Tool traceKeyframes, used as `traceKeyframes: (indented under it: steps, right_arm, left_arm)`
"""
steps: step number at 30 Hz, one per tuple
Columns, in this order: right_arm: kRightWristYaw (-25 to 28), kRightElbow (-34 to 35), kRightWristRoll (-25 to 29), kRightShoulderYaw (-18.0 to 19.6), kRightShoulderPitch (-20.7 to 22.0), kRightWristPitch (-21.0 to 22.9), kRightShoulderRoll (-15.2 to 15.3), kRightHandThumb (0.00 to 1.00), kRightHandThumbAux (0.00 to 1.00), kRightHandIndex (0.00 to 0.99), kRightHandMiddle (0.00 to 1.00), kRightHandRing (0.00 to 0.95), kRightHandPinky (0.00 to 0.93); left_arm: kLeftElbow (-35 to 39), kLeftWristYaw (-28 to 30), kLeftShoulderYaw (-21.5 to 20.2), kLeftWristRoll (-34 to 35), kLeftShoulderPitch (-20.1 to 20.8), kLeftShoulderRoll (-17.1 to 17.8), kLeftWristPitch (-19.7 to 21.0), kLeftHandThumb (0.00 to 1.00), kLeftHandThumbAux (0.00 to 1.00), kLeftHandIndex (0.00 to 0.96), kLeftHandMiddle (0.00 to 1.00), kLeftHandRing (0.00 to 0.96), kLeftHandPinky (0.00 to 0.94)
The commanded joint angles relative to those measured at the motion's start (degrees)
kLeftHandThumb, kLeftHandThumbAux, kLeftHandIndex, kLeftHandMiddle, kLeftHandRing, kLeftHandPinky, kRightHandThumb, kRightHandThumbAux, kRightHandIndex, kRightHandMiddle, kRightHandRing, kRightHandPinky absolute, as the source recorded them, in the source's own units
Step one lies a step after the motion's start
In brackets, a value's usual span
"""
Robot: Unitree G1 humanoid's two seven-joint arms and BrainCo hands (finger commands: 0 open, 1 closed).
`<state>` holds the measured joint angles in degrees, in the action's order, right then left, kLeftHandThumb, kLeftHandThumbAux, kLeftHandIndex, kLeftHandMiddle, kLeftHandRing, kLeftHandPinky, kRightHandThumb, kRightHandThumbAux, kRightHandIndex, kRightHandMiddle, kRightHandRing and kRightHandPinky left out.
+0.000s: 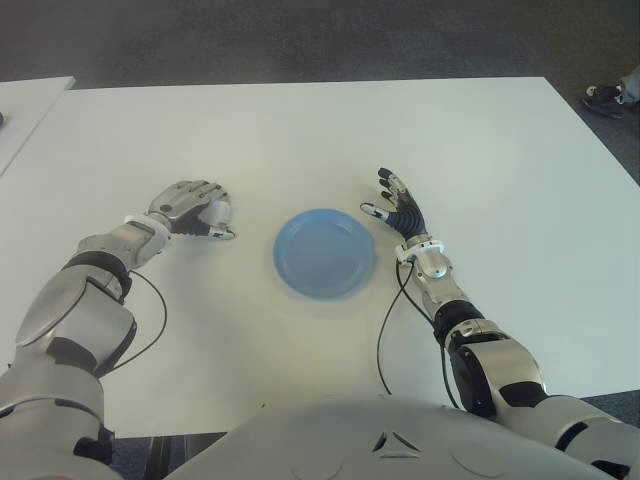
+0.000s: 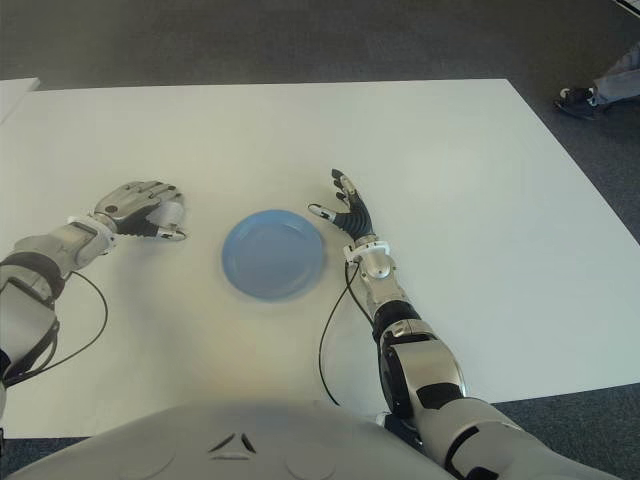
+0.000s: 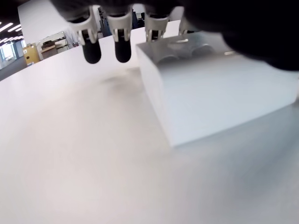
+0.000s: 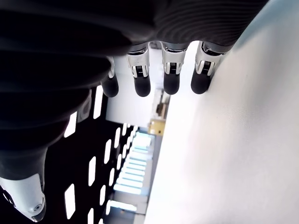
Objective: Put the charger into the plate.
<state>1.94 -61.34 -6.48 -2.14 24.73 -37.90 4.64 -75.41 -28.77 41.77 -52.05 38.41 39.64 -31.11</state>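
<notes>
The charger (image 3: 219, 88) is a white block lying on the white table (image 1: 300, 140); the left wrist view shows it best. My left hand (image 1: 195, 208) arches over it, left of the plate, and hides part of it in the eye views. The fingertips (image 3: 122, 51) hang just beyond the block's far edge with a gap, and the dark palm sits above it. The light blue plate (image 1: 325, 252) lies at the table's middle with nothing in it. My right hand (image 1: 398, 208) shows just right of the plate's rim, fingers spread and holding nothing.
A second white table (image 1: 25, 100) stands off the far left corner. A person's shoe (image 1: 605, 97) shows on the floor beyond the far right corner. Thin black cables (image 1: 385, 330) trail from both wrists toward the near edge.
</notes>
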Motion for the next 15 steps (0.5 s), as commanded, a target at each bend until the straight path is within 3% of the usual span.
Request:
traceKeyframes:
  steps: [1,15]
  right_arm:
    - [0.85,-2.65,-0.05,-0.20,-4.73,2.21,-0.60,0.120,0.639,0.022,0.054,0.060,0.102]
    - [1.30,-2.90,0.03,-0.04,-4.60,2.54,-0.50,0.131,0.643,0.022,0.074,0.082,0.114]
  left_arm:
    - [-0.48,1.35,-0.67,0.84,-1.96,-1.22,0.43,0.453,0.155,0.000,0.000,0.000,0.032]
    - [-0.57,-0.01,-3.17,3.42,-3.49,-1.78,0.38,0.432,0.155,0.000,0.000,0.000,0.077]
